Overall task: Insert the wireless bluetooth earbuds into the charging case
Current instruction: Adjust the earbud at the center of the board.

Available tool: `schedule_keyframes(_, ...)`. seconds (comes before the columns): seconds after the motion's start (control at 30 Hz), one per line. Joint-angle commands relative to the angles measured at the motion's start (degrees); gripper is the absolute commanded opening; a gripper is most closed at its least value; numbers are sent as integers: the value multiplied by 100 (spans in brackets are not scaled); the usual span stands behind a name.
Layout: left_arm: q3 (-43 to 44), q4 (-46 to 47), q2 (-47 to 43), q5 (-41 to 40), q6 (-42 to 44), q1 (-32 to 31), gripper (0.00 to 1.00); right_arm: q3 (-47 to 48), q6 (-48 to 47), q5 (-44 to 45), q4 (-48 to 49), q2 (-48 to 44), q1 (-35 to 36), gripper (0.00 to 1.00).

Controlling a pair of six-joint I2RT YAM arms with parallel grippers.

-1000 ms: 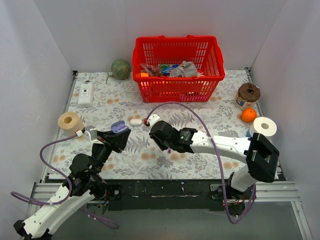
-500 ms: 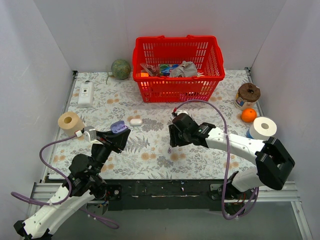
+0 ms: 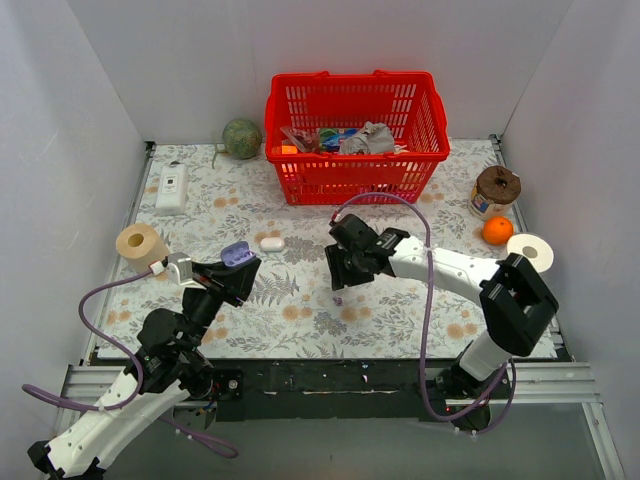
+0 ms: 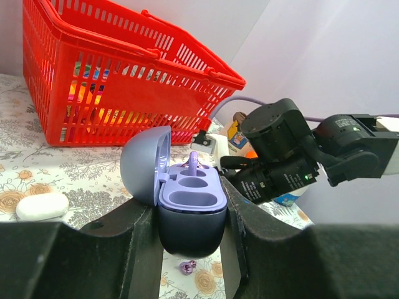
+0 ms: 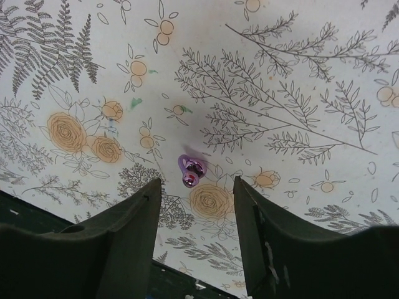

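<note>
We see the charging case (image 4: pixel 190 218) as smooth, softly glossy plastic. The earbud (image 5: pixel 191 171) at mid-frame is mirror-glossy purple plastic. The desk (image 5: pixel 299 56) surface looks matt and flower-printed. The basket (image 4: pixel 93 75), upper left, is shiny red plastic lattice.

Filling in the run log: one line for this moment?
left gripper: shut on charging case, lid open | right gripper: open, over loose earbud on table | earbud: not grasped

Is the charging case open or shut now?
Open. The charging case, held in the left gripper, has its lid swung back, wells exposed.
</note>
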Motion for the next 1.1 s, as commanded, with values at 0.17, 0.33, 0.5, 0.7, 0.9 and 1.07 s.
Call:
schedule_keyframes(0.17,-18,-13,-83,24,-19,26,0,1114,-1819,430,-809,609,443,60)
schedule_keyframes(0.33,-27,5,-74,24,-19,26,0,895,-2602,535,-678,557,777,62)
schedule_keyframes(0.5,-18,5,-4,33,-28,17,0,509,-3034,842,-546,460,874,62)
schedule_keyframes(0.7,-18,-13,40,33,-37,17,0,254,-2806,1221,-266,320,883,61)
schedule_keyframes(0.9,-9,-13,75,-2,-28,26,0,113,-2490,1019,-36,-32,883,61)
schedule_keyframes(1.07,-9,-4,93,-2,-19,26,0,-71,-2086,782,165,-216,883,60)
